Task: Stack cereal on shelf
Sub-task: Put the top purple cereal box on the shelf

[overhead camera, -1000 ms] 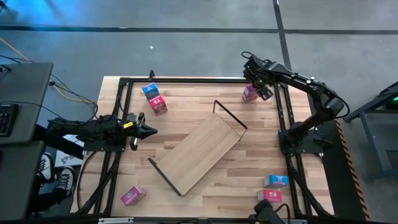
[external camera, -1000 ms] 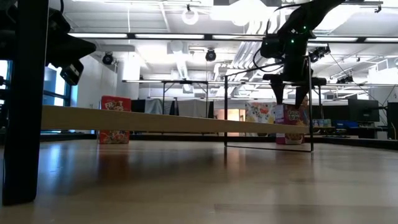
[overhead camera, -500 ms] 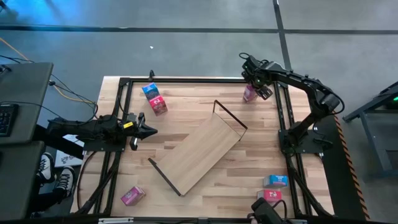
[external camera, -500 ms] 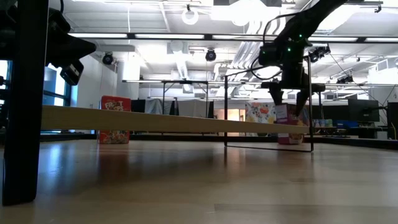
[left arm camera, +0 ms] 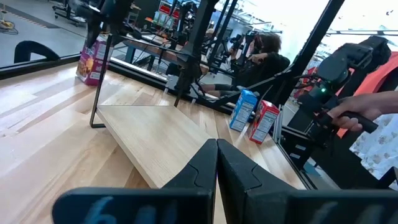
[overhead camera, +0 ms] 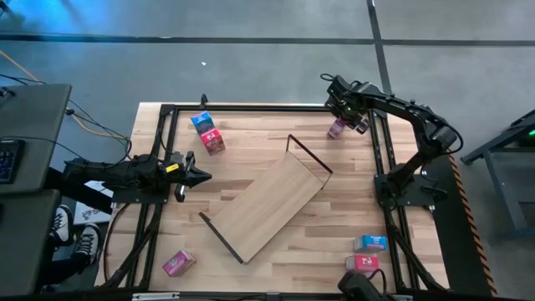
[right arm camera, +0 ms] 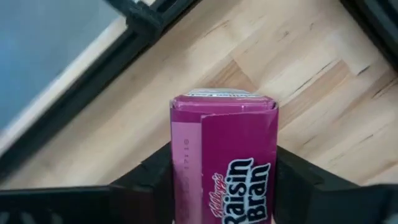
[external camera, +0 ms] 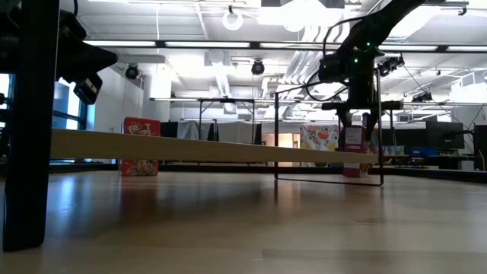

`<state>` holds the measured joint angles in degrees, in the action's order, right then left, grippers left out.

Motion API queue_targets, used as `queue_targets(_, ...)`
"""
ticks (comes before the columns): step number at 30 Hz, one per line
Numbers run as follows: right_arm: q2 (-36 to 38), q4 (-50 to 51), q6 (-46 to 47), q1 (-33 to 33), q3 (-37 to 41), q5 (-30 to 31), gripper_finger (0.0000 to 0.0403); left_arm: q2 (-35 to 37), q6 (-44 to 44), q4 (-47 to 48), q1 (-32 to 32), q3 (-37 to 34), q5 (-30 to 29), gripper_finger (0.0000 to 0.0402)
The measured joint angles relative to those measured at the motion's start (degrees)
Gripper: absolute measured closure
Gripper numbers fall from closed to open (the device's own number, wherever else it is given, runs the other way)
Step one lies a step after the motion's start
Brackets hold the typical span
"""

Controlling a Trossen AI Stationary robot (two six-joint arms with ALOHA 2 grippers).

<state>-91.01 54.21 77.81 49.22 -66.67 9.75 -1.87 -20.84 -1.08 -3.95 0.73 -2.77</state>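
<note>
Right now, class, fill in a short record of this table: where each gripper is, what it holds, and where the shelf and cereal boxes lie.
right gripper: far right corner, fingers either side of the magenta Raisin Bran box
left gripper: shut, empty, waiting at left edge
shelf: lying diagonally mid-table, bare
other boxes: blue box and red box far left; pink box near left; two boxes near right

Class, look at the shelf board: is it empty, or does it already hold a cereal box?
Empty. The shelf shows bare wood in the high view; every cereal box there stands off it, on the table.
</note>
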Motion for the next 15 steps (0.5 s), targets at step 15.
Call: queue_targets(15, 17.75, 7.64, -49.09, 5.39, -15.18, -11.22, 0.0312, 0.0, 0.0, 0.0, 0.02, 0.0, -0.02, 0.0398)
